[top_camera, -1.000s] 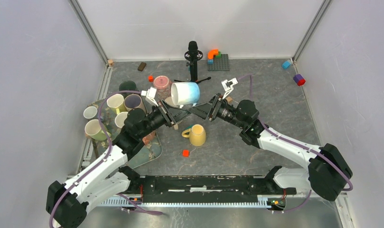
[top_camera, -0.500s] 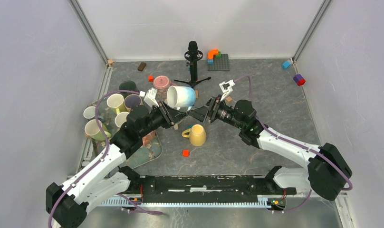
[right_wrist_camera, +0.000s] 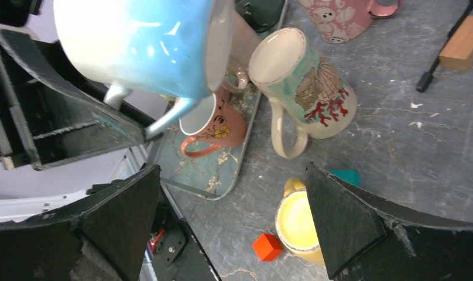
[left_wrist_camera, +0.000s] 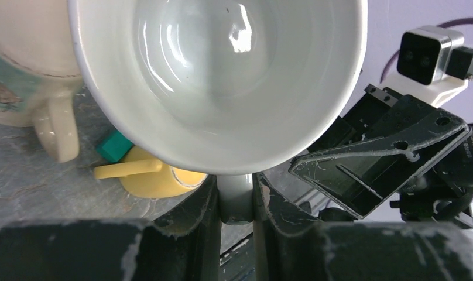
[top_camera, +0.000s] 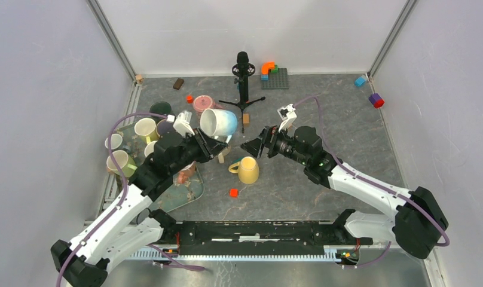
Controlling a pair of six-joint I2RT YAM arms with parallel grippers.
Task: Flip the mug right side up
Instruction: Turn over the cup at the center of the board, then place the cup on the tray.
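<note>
The right claw [top_camera: 257,142], which was against the mug [top_camera: 219,124] a second ago, has let go and drawn back, and its jaws now stand wide apart with nothing between them. The left claw [left_wrist_camera: 236,199] stays clenched on the mug's handle and holds the mug above the worktop [top_camera: 347,119]. The mug has shifted left, and its mouth has tipped further up.
</note>
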